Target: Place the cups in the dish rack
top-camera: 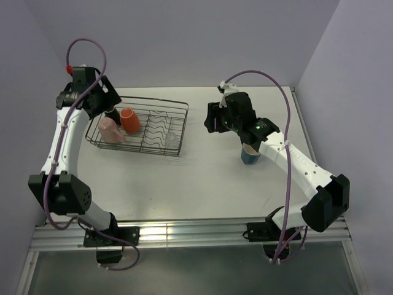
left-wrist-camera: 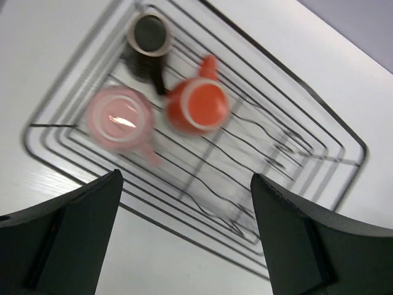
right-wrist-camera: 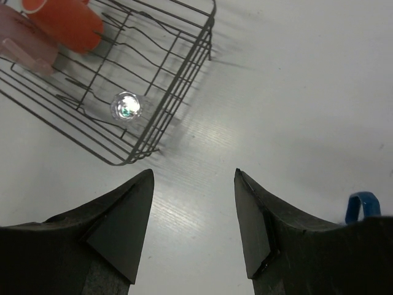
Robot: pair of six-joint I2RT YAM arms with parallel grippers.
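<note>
The dish rack (top-camera: 184,126) sits at the back left of the table. In it are the orange cup (top-camera: 129,120), the pink cup (top-camera: 110,131), the dark brown cup (top-camera: 112,115) and the clear tumbler (top-camera: 172,141). The blue cup (top-camera: 250,155) stands on the table under my right forearm. My left gripper (top-camera: 101,98) hovers open and empty above the rack's left end. In the left wrist view, blurred, the gripper (left-wrist-camera: 186,178) is over the rack (left-wrist-camera: 362,150). My right gripper (right-wrist-camera: 194,172) is open and empty over bare table, right of the rack (right-wrist-camera: 132,162). The blue cup's handle (right-wrist-camera: 359,206) shows behind the right finger.
Purple walls close in the back and both sides. The tumbler (right-wrist-camera: 126,106) stands near the rack's right end. The orange cup (right-wrist-camera: 64,21) and the pink cup (right-wrist-camera: 21,40) are at the left end of the rack. An aluminium rail runs along the near edge.
</note>
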